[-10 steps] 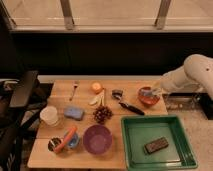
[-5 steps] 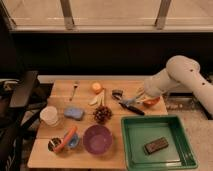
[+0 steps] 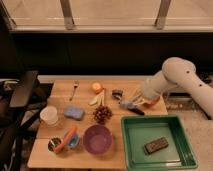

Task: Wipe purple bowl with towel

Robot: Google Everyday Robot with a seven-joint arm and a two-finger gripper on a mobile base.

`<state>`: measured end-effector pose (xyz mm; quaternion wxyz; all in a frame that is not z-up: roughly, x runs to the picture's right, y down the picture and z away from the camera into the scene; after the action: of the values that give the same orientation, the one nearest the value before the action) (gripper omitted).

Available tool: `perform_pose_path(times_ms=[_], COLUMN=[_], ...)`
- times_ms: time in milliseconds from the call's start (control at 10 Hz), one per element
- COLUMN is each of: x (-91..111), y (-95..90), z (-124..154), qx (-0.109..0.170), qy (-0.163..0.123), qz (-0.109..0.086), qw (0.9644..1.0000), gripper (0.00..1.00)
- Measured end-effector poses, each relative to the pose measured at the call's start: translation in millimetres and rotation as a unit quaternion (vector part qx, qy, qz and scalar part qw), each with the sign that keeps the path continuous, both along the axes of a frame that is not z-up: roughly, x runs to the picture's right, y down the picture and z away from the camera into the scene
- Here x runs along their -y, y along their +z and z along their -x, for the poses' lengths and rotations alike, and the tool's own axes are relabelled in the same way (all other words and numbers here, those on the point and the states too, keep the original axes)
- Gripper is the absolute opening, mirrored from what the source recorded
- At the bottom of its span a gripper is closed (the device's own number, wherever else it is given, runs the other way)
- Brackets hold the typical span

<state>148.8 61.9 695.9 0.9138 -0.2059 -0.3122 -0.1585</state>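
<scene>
The purple bowl point(image 3: 97, 138) stands near the front edge of the wooden table point(image 3: 85, 100), left of the green tray. My gripper point(image 3: 128, 104) hangs well above the table's right middle, up and to the right of the purple bowl and well apart from it. It is shut, and a small pale cloth, the towel point(image 3: 132, 105), shows at its tip. The white arm point(image 3: 172, 75) reaches in from the right.
A green tray point(image 3: 137, 135) holds a dark object point(image 3: 156, 145). A red-brown bowl point(image 3: 154, 101) sits partly behind the arm. Also on the table: blue sponge point(image 3: 74, 112), white cup point(image 3: 49, 114), carrot point(image 3: 66, 138), grapes point(image 3: 102, 114), orange point(image 3: 96, 87), fork point(image 3: 74, 90), black tool point(image 3: 137, 111).
The arm has swung left from over the red-brown bowl, bringing the gripper toward the table's middle. Nothing on the table has shifted.
</scene>
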Motion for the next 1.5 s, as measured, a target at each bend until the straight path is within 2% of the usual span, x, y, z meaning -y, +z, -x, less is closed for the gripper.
perform_pose_path(times_ms=[400, 600, 900, 1300, 1500], x=[0, -6, -36, -71, -98], y=[-3.7, -25.7, -38.2, -29.4, -24.5], z=[0, 15, 57, 128, 147], qx=[0.011, 0.027, 0.04, 0.06, 0.07], qy=[-0.003, -0.015, -0.031, -0.084, -0.105], qz=[0.005, -0.002, -0.007, 0.008, 0.026], qw=[0.9999, 0.9995, 0.9987, 0.9946, 0.9916], gripper=[0.0, 0.0, 0.0, 0.0, 0.0])
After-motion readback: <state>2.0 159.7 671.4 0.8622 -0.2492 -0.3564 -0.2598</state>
